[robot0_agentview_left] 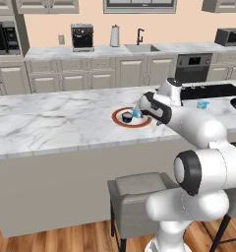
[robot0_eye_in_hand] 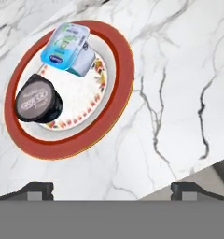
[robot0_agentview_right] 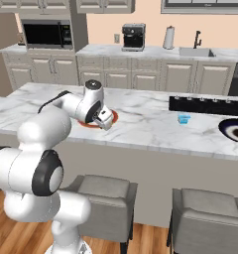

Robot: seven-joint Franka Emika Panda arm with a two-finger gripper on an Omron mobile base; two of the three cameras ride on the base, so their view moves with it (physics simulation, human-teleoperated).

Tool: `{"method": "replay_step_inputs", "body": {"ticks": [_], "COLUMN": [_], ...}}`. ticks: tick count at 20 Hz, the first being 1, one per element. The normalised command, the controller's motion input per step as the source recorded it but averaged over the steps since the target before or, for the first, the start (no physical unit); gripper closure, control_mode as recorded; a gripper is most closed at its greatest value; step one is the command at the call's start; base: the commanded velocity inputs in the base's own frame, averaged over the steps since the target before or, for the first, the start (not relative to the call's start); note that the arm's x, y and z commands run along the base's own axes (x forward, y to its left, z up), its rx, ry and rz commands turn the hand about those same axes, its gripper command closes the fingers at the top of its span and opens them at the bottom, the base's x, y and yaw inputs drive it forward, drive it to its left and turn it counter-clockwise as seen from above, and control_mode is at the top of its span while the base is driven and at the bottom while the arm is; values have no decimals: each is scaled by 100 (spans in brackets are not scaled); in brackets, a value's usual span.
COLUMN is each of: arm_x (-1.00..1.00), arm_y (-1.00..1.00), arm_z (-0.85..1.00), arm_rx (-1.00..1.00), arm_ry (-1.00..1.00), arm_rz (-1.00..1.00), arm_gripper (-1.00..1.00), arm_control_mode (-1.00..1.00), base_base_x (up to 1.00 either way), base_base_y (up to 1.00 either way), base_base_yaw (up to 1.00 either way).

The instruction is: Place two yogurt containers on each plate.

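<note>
Two yogurt cups on the red-rimmed plate (robot0_eye_in_hand: 117, 100) — end effector (robot0_eye_in_hand: 113, 189) spread wide, gripping nothing.

On that plate sit a dark cup (robot0_eye_in_hand: 38, 99) with a grey lid and, just beside it, a light blue cup (robot0_eye_in_hand: 68, 49). Well right of the plate on the white marble countertop (robot0_agentview_left: 51, 123) stand another light blue cup (robot0_agentview_right: 183, 119) and the dark plate (robot0_agentview_right: 234, 130) — beside the black cooktop (robot0_agentview_right: 210, 105). Cream cabinets (robot0_agentview_left: 90, 74) line the wall behind.

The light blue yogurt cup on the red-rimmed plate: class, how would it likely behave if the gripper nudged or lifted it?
The light blue yogurt cup looks small and squat, so probably light and unlikely to tip. On the glossy red-rimmed plate it may slide rather than roll. Its thin-looking walls might flex under a hard squeeze.
</note>
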Motion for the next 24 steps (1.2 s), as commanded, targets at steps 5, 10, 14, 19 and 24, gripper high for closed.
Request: {"method": "replay_step_inputs", "body": {"ticks": [5, 10, 14, 19, 24], "arm_x": [-14, 0, 0, 0, 0], "arm_y": [-3, 0, 0, 0, 0], "arm_z": [0, 0, 0, 0, 0], "arm_rx": [0, 0, 0, 0, 0], "arm_ry": [-4, 0, 0, 0, 0], "arm_rz": [0, 0, 0, 0, 0], "arm_gripper": [-100, -100, -100, -100, -100], "arm_control_mode": [100, 100, 100, 100, 100], "base_base_x": [-35, -4, 15, 27, 46], "base_base_y": [-37, -100, -100, -99, -88], "base_base_yaw": [-2, -8, 0, -6, -6]}}
